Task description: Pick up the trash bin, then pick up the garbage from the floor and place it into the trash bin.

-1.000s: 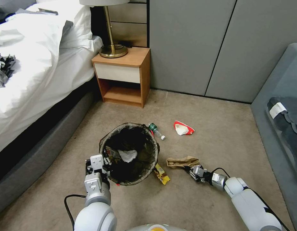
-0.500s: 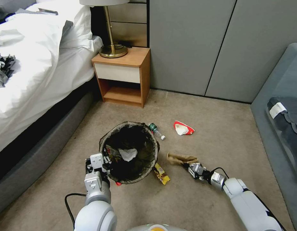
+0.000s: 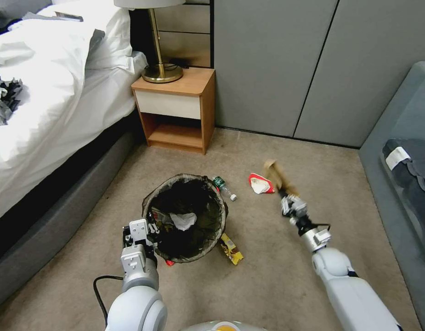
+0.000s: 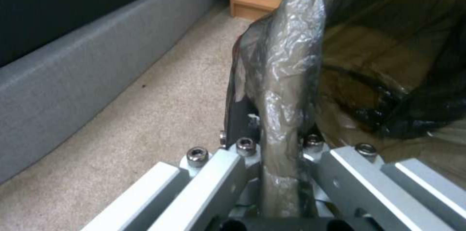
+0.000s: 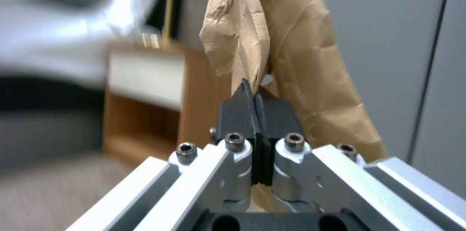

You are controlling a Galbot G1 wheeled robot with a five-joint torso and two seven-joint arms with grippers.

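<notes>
Wrapper (image 3: 279, 177) upright, nipped in closed right jaws; left jaws clamping bin rim (image 3: 150, 220).

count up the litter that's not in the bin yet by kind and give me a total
Brown paper wrapper, held off the floor by the right gripper: 1
Red-and-white packet on the carpet: 1
Clear bottle beside the trash bin: 1
Yellow wrapper by the bin's base: 1
Red litter at the bin's near edge: 1
Total: at least 5
</notes>
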